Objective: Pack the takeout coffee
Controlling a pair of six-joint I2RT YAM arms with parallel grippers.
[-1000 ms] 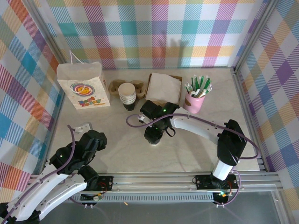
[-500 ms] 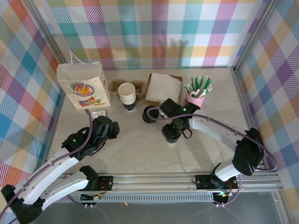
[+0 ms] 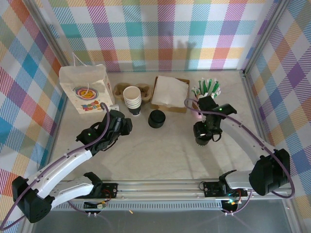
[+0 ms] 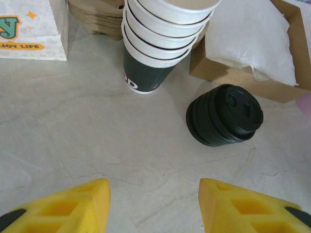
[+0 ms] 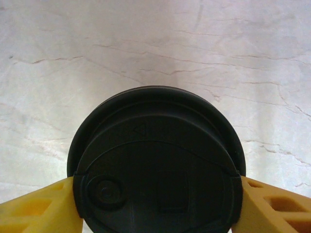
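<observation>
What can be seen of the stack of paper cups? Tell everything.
The stack of paper cups is several lidless cups nested upright, cream-white at the rims; the lowest shows a dark wall with white lettering and a white base band. It stands on the marbled table, before the brown pulp carrier, between the paper bag and the napkin box. Nothing grips it.

The left arm reaches forward and slants inward toward the other arm, and its wrist turns the left gripper ahead and somewhat downward. Its two yellow fingers stand apart, with nothing between them. The right arm bows far out to its own side at the elbow, then curves back inward, so that the right gripper points straight down. Its fingers press on either side of the takeout coffee, touching the rim of the lid directly beneath the claw.
</observation>
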